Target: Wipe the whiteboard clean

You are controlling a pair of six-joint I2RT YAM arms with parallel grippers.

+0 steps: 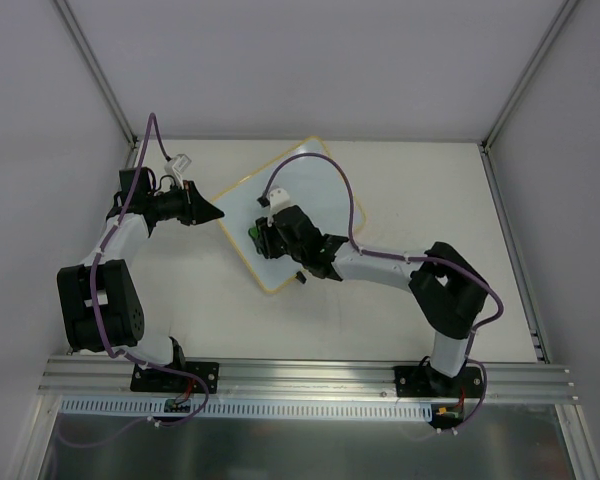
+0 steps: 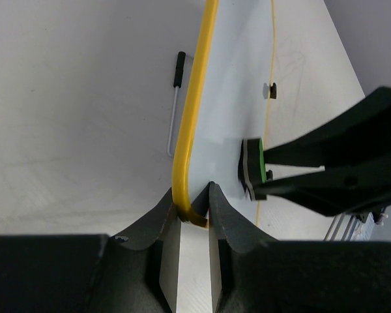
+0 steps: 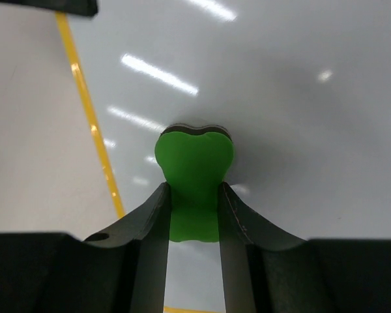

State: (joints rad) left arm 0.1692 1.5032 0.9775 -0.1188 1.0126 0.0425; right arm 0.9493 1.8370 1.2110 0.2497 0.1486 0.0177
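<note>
Top view, board: The small rectangular whiteboard with a glossy white face and thin yellow frame [image 1: 310,180] was tilted up off the pale table top [image 1: 440,190], between the two arms.
Top view, left claw: The left gripper [image 1: 217,214] reached in to the board's left corner.
Top view, right claw: The right gripper [image 1: 264,236] sat over the board's lower left part with the small green eraser block [image 1: 253,235] at its tip.
Left wrist, grip: And there it was. The left gripper [image 2: 193,199] was pinched nearly shut on the rounded corner of the yellow frame, pinning the whiteboard [image 2: 234,85] in place.
Left wrist, eraser: The eraser [image 2: 253,168] was pressed flat to the white face, held by the right gripper [image 2: 266,171].
Left wrist, extra: A thin wire leg with a black tip [image 2: 176,98] lay on the table just beside the frame.
Right wrist, grip: The right gripper [image 3: 194,199] was clamped tight on the green eraser [image 3: 194,156], its pad against the whiteboard [image 3: 280,98].
Right wrist, surface: Only lamp glare showed here, and no writing that I could make out.
Step in hand: Wiping, by my reading, with one arm bracing and the other rubbing.
Next move: It likely calls for steady downward pressure and sweeps across the unwiped face, while the corner hold stays firm so the board doesn't slide.
</note>
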